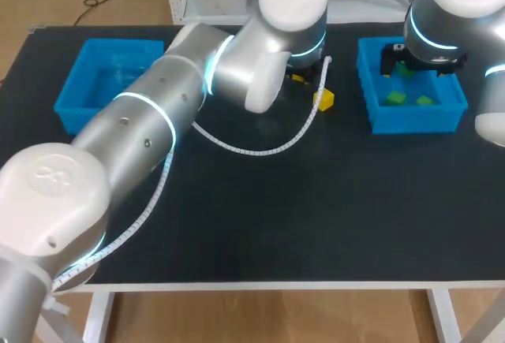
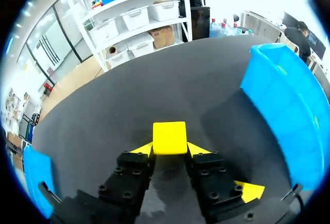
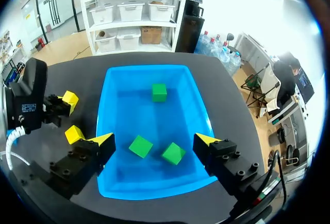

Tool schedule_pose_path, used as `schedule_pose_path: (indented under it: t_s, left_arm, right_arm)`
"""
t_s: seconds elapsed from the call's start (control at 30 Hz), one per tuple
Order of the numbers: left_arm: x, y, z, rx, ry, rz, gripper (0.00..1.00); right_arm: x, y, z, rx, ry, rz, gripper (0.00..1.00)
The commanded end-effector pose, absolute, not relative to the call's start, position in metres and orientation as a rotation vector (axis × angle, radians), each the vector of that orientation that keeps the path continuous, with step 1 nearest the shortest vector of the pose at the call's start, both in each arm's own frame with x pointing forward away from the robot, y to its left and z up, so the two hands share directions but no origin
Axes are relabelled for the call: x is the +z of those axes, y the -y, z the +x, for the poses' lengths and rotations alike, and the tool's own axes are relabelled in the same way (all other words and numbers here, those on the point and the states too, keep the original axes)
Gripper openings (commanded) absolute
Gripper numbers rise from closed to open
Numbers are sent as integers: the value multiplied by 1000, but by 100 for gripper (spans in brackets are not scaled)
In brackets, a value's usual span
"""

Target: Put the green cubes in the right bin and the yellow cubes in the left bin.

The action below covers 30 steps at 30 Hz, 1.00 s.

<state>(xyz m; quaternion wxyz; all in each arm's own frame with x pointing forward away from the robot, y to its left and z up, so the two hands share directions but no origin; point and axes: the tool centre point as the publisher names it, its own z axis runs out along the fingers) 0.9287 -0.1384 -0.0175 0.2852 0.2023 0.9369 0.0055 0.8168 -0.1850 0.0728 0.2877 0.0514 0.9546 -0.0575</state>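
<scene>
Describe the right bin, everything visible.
The right bin is a bright blue rectangular tub, plastic by its look. It is open-topped and stands upright on the black table, toward the table's right side. Three green cubes lie apart on its floor. The right gripper hangs above it with its jaws open.

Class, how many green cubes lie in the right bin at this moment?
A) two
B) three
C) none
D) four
B: the right wrist view shows three green cubes on the floor of the right bin, one alone and two close together.
</scene>
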Motion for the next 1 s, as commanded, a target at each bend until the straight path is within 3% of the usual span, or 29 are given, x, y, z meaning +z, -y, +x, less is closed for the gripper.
schedule_pose_path:
  t_s: [0.03,0.3,0.7,1.0]
  left_arm:
    - [-5,145,959,47,-2680,579,0]
    - [47,96,924,-46,-2638,664,0]
    - [123,-63,867,19,-2587,484,0]
    - [126,-166,836,145,-2606,238,0]
  right_arm:
    - [72,186,814,-153,-2540,139,100]
    - [72,186,814,-153,-2540,139,100]
    - [72,186,814,-153,-2540,139,100]
    - [72,186,814,-153,-2540,139,100]
